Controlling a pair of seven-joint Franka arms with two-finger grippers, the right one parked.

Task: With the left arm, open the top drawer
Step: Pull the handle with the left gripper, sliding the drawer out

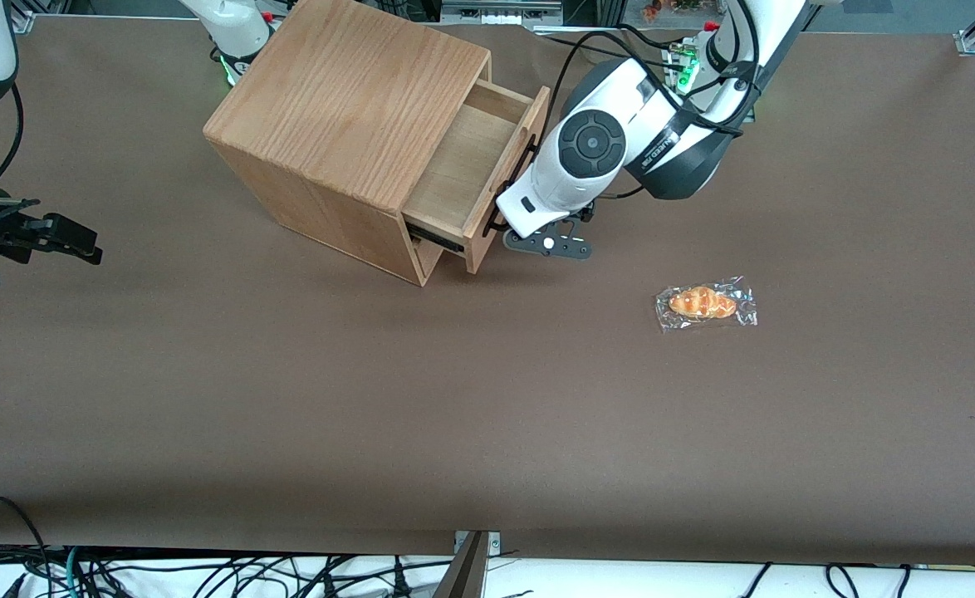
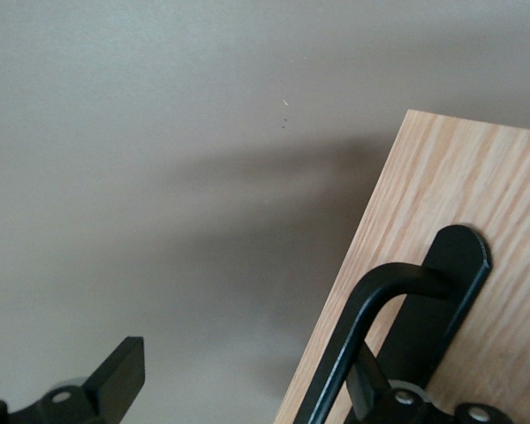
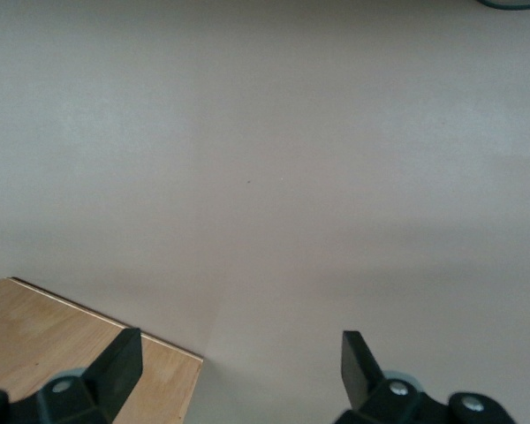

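Note:
The top drawer [image 1: 464, 163] stands pulled partway out of the oak-grain cabinet [image 1: 346, 100], and its light wood tray shows bare. Its thin black bar handle [image 1: 514, 178] runs along the flat drawer front [image 2: 477, 212]. The left arm [image 1: 591, 145] reaches down to that front, and its gripper [image 1: 506, 223] is at the end of the handle nearer the front camera. The gripper [image 2: 243, 360] is open. One finger [image 2: 375, 389] sits tucked between the handle [image 2: 380, 291] and the drawer front. The other finger [image 2: 124, 362] hangs over bare table, off the edge of the front.
A small wrapped bread roll [image 1: 705, 303] lies on the brown table [image 1: 487, 399], nearer the front camera than the left arm and toward the working arm's end. Cables hang along the table's near edge.

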